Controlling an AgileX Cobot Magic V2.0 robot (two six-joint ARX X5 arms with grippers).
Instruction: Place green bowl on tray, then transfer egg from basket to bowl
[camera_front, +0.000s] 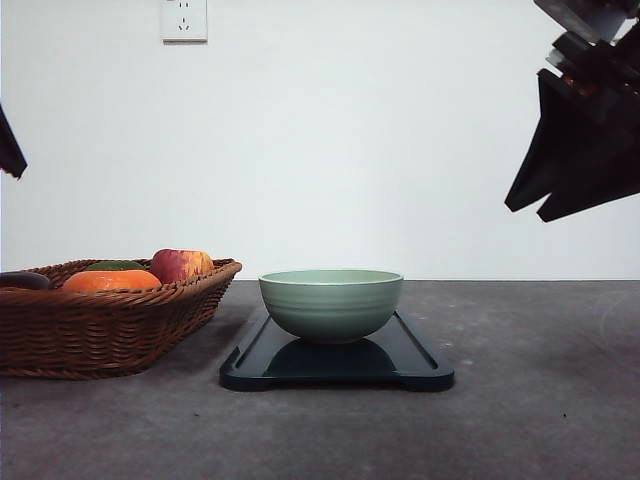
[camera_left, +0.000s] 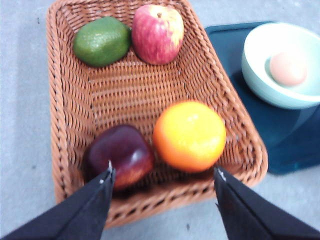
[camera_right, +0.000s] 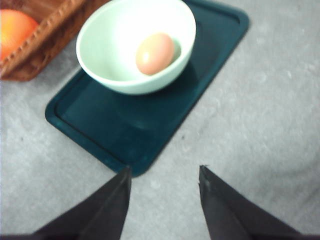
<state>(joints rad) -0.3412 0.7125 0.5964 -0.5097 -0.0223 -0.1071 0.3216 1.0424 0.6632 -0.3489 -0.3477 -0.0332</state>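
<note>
The green bowl (camera_front: 331, 303) stands on the dark tray (camera_front: 420, 362) at the table's middle. A pale brown egg (camera_right: 155, 53) lies inside the bowl (camera_right: 125, 35), also seen in the left wrist view as the egg (camera_left: 288, 68) in the bowl (camera_left: 260, 55). The wicker basket (camera_front: 60, 330) sits left of the tray. My left gripper (camera_left: 162, 175) hangs open above the basket's near rim (camera_left: 165, 200), holding nothing. My right gripper (camera_right: 165, 172) is open, raised above the table beside the tray (camera_right: 125, 130); its arm (camera_front: 585, 140) shows high at the right.
The basket holds a red apple (camera_left: 157, 32), a green fruit (camera_left: 101, 41), an orange (camera_left: 189, 135) and a dark purple-red fruit (camera_left: 122, 154). A wall socket (camera_front: 184, 20) is on the white wall behind. Grey tabletop (camera_front: 540, 400) lies right of the tray.
</note>
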